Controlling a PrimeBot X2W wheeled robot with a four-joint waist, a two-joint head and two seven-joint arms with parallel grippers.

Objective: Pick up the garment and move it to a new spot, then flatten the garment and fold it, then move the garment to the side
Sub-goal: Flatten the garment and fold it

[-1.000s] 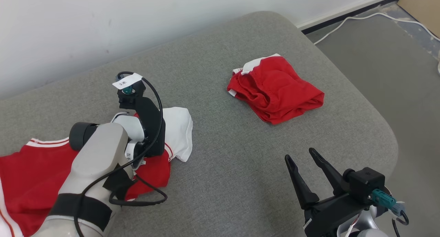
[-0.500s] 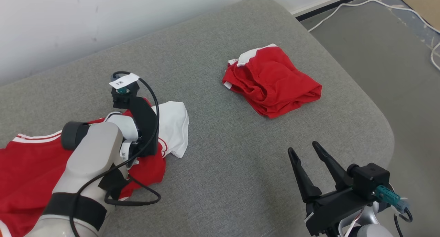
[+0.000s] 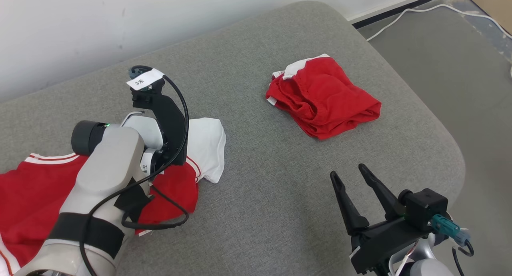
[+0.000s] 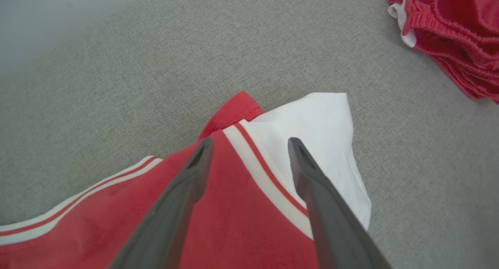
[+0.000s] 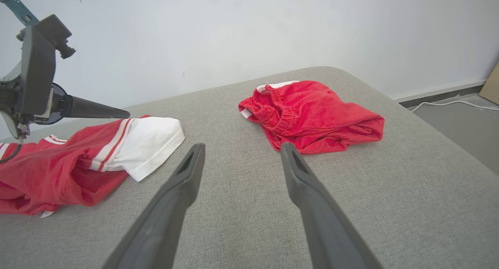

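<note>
Since the task's thing is the red and white garment (image 3: pixel 36 196), the head view puts it at the near left of the grey cushion (image 3: pixel 260 188), its long axis running left to right and ending in a white sleeve (image 3: pixel 208 144) toward the middle. The left arm (image 3: pixel 108 168) hangs right over that sleeve end, while the right gripper (image 3: pixel 348 171) waits at the near right, well apart from the cloth, its fingers spread and empty. A bundle of red shorts (image 3: pixel 324 104) sits at the far right, clear of both.

From the left wrist view, the left gripper (image 4: pixel 251 142) has its fingers (image 4: pixel 183 191) released and wide, nothing between them. They straddle the red-and-white striped seam where the sleeve meets the red body, and the cloth lies directly beneath them.

Seen from the right wrist view, the right gripper's fingers point across bare cushion between garment and shorts. The garment lies off to their left, and one left finger (image 5: pixel 97 112) hovers just above it without touching.

Judging by this, the left arm is far the nearer and would take the garment by going straight down at the seam.
</note>
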